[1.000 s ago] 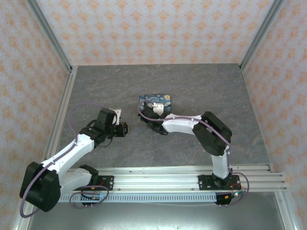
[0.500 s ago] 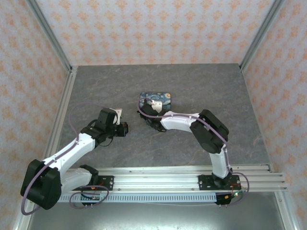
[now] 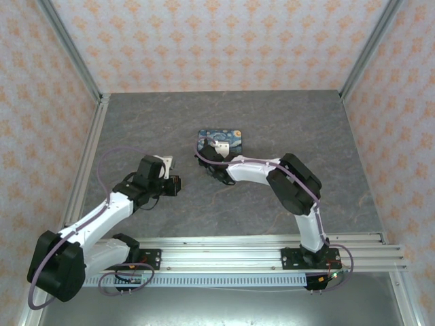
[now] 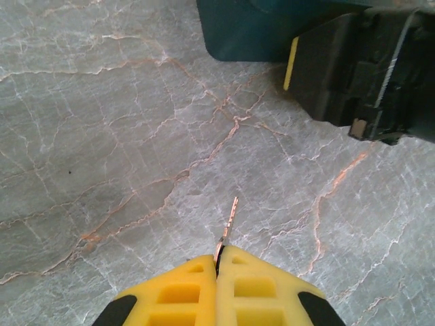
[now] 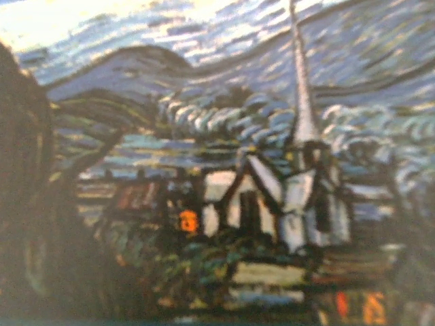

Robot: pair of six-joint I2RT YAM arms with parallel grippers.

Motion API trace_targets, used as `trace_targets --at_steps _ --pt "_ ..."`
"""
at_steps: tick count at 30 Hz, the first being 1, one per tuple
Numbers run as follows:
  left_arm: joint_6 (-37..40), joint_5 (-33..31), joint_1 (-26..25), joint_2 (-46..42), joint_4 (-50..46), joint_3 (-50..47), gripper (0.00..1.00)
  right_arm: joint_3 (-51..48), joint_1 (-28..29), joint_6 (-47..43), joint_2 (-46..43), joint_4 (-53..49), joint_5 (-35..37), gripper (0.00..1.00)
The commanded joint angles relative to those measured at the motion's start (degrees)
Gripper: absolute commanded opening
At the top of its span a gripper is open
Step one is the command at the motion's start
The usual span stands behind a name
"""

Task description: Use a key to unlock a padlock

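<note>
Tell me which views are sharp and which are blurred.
Right wrist view: the tin print is soft, out of focus, likely too near the lens. Left wrist view: sharp on the key and table veins. Top view: even light, no glare.

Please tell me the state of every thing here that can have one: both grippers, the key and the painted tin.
left gripper: shut on the key.
key: pinched by its head, blade sticking out ahead, above the table.
painted tin: lying flat on the table, picture side up, apparently closed.
right gripper: close against the painted tin; part open.
</note>
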Motion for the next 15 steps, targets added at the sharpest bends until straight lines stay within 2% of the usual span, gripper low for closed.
trace_targets --at_steps 1,6,11,15 --pt "1.4 0.2 -0.1 -1.4 -0.3 -0.7 0.00 1.9 -0.4 -0.8 1.0 -1.9 0.7 0.40" --pt "1.4 0.3 -0.1 -1.8 -0.5 -1.1 0.00 2.2 -0.5 -0.7 1.6 -2.0 0.5 0.39" --pt "1.3 0.5 -0.1 -2.5 -0.6 -1.6 0.00 2.3 -0.7 -0.7 1.5 -1.9 0.5 0.32" --pt "1.4 0.6 -0.1 -3.1 -0.8 -1.7 0.00 2.4 -0.8 -0.7 0.9 -2.1 1.1 0.36"
